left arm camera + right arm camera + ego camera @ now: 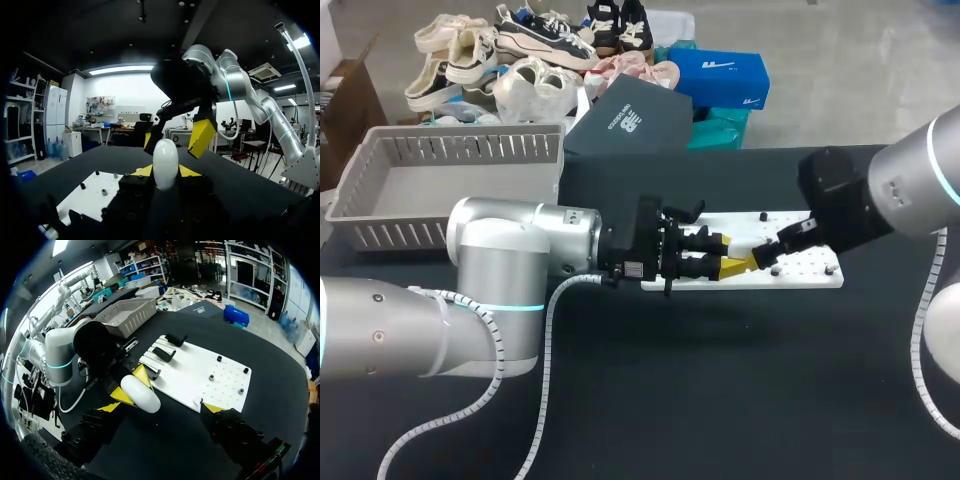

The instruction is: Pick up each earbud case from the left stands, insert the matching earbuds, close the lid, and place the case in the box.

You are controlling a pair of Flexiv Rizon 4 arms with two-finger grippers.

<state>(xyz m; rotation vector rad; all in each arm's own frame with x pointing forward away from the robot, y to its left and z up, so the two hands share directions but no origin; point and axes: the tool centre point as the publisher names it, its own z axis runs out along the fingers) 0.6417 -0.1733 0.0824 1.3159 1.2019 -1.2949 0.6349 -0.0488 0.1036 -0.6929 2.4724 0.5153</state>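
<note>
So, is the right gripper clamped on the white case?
No, the right gripper stands wide open; the left gripper holds the white case.

Robotics lab, to judge by the bench. Two silver jointed arms at a black-topped table (720, 400): left arm (500, 270) and right arm (910, 180), each with a lit teal ring, the left trailing a spiral-wrapped cable (546, 330). On the tabletop a white fixture plate (810, 268) drilled with a grid of holes, black stands (165, 354) fixed to it, and a grey slatted crate (460, 132) at the far left.
</note>
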